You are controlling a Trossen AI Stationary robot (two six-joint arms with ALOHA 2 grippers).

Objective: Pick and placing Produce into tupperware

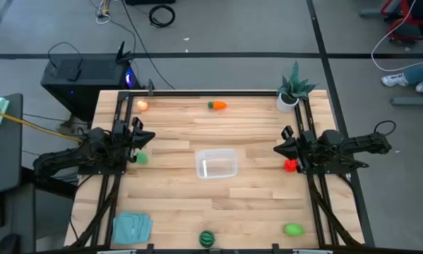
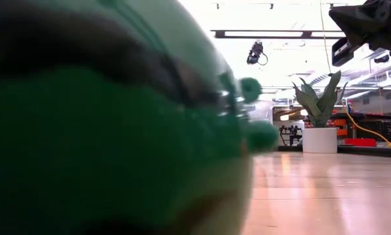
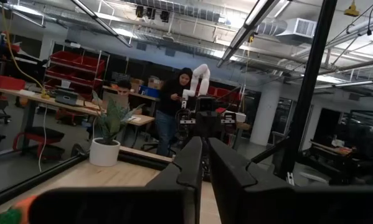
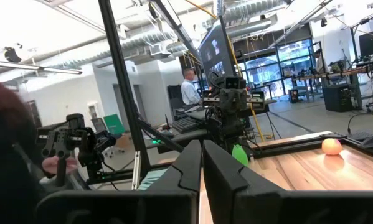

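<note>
The clear tupperware (image 1: 217, 164) stands empty at the table's middle. The orange carrot (image 1: 217, 106) and the peach ball (image 1: 142, 106) lie near the far edge. One green piece (image 1: 141, 158) lies below my left gripper (image 1: 145, 135), which is shut and empty above the table's left side. The red piece (image 1: 290, 166) lies beside my right gripper (image 1: 279, 147), also shut and empty, on the right side. A second green piece (image 1: 293, 229) and the dark green striped ball (image 1: 207, 238) lie at the near edge; the ball fills the left of the low view (image 2: 117, 130).
A potted green plant (image 1: 292, 92) stands at the far right corner. A folded teal cloth (image 1: 131, 227) lies at the near left corner. Black frame rails run along the table's left and right sides. People show in the room behind in the left wrist view (image 3: 174, 106).
</note>
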